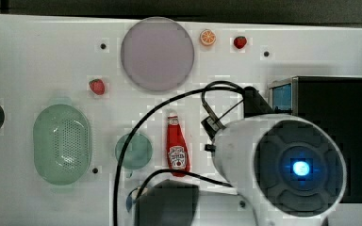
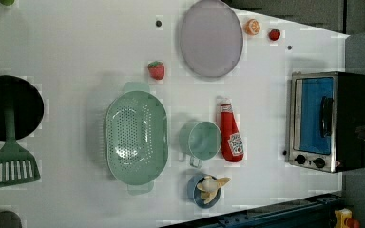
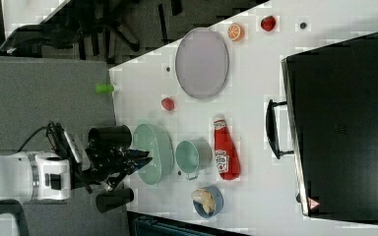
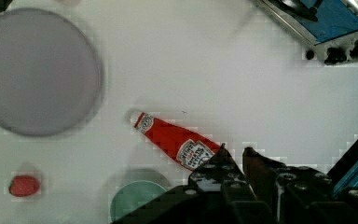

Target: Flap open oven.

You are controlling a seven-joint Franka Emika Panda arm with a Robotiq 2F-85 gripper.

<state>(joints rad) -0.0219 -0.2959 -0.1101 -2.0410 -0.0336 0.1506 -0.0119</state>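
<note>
Here the pincer [image 4: 233, 154], nearly closed and empty, hangs well short of the oven [image 2: 328, 121]; rigid, heavy, best pulled by its bar handle [image 2: 326, 115]

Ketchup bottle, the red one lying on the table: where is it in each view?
Top view: red ketchup bottle centre, right of the green cup.
Left view: right of centre, beside the cup.
Right view: centre, beside the cup.
Wrist view: centre.
Shared landmark: the cup.
</note>
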